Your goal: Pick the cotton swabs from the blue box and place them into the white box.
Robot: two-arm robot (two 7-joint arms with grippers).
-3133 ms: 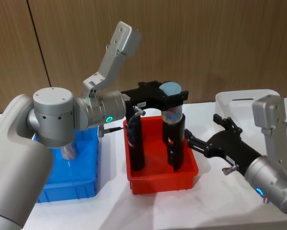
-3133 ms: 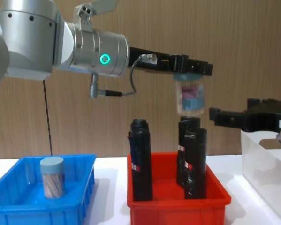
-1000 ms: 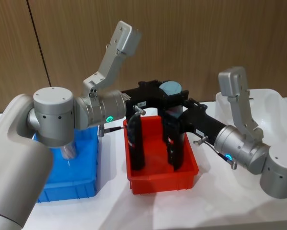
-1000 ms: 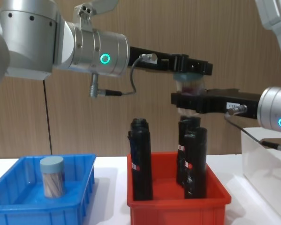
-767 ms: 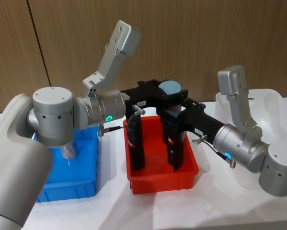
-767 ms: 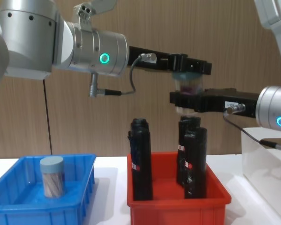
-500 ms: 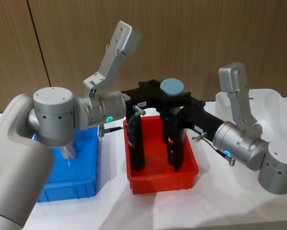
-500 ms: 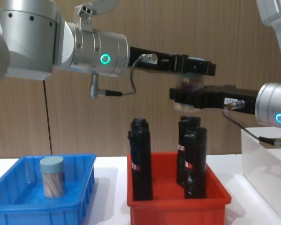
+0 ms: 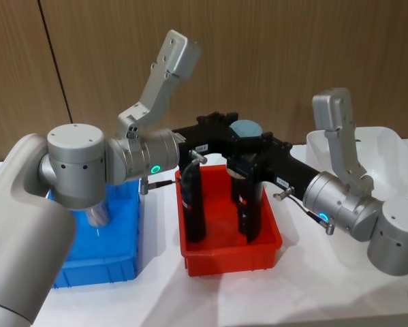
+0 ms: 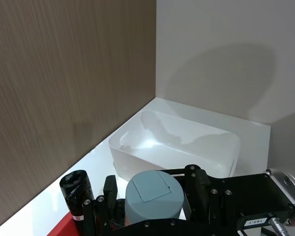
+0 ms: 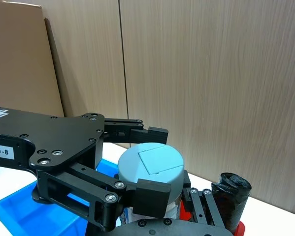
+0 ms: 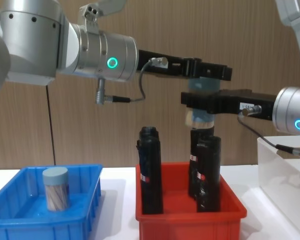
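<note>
One jar of cotton swabs [image 12: 202, 86] with a pale blue lid [image 9: 244, 128] hangs above the red bin. My right gripper [image 12: 205, 104] is shut on its clear body just under the lid [image 11: 149, 164]. My left gripper [image 12: 211, 72] is level with the top of the lid, its fingers spread apart and open. A second jar of cotton swabs [image 12: 55, 187] stands upright in the blue box [image 12: 19, 220] at the left [image 9: 98, 216]. The white box [image 9: 387, 139] stands at the far right [image 12: 285, 170].
A red bin [image 12: 190, 220] sits between the two boxes and holds three tall black wrapped cylinders [image 12: 151, 170], two of them standing under the held jar. Wooden wall panels run close behind the table.
My right gripper reached in from the right and closed on the jar below the lid. My left gripper's fingers have spread off the lid, which now shows beneath them.
</note>
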